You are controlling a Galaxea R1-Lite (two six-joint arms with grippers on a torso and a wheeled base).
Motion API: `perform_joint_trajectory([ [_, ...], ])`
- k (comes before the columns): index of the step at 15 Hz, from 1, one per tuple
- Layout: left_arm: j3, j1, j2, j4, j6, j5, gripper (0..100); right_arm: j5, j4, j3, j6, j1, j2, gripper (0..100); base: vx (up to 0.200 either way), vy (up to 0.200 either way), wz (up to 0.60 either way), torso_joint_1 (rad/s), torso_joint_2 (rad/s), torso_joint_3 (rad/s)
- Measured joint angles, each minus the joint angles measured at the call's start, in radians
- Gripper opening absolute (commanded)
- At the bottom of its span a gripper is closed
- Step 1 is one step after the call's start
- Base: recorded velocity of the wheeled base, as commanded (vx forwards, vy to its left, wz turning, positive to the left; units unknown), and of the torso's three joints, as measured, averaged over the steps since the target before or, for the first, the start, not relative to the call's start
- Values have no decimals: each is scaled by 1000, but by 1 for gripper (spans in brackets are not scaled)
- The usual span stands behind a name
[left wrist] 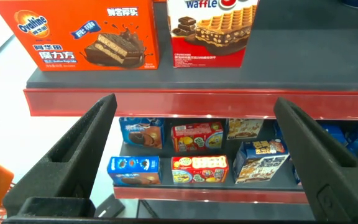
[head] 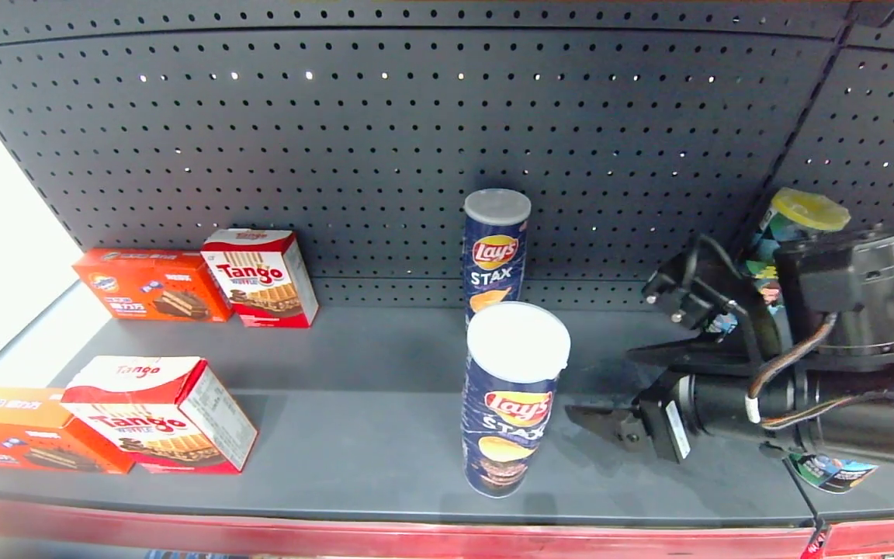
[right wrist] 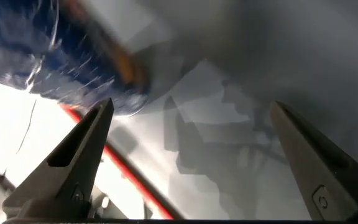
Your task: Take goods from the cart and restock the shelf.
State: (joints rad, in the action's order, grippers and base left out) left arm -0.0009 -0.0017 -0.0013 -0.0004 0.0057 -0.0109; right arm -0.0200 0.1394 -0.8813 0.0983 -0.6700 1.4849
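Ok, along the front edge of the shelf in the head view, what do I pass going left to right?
Front row: orange cardboard cake box → red-and-white cardboard wafer box → tall dark blue crisp tube with white lid → black right pincer, open.

Red wafer boxes (head: 261, 277) beside orange boxes (head: 152, 285)

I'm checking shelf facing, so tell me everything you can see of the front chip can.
The front chip can is a tall dark blue tube, seemingly cardboard, closed with a whitish plastic cap, logo and pictured chips facing forward. It stands upright on the grey shelf near its front edge, in front of a matching second can, apart from it. The open right gripper sits close at its right, seemingly not touching.
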Motion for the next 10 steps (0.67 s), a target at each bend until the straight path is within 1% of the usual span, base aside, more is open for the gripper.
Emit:
perform_joint_trajectory([
  [5,-1,0,0,0,2,1,100,-3,3,-10,-1,86,-204,100,0,0,0,0,0,0],
  [7,-1,0,0,0,2,1,100,-5,26,0,-1,100,-302,100,0,0,0,0,0,0],
  [10,-1,0,0,0,2,1,100,-29,56,66,1,110,-465,100,0,0,0,0,0,0],
])
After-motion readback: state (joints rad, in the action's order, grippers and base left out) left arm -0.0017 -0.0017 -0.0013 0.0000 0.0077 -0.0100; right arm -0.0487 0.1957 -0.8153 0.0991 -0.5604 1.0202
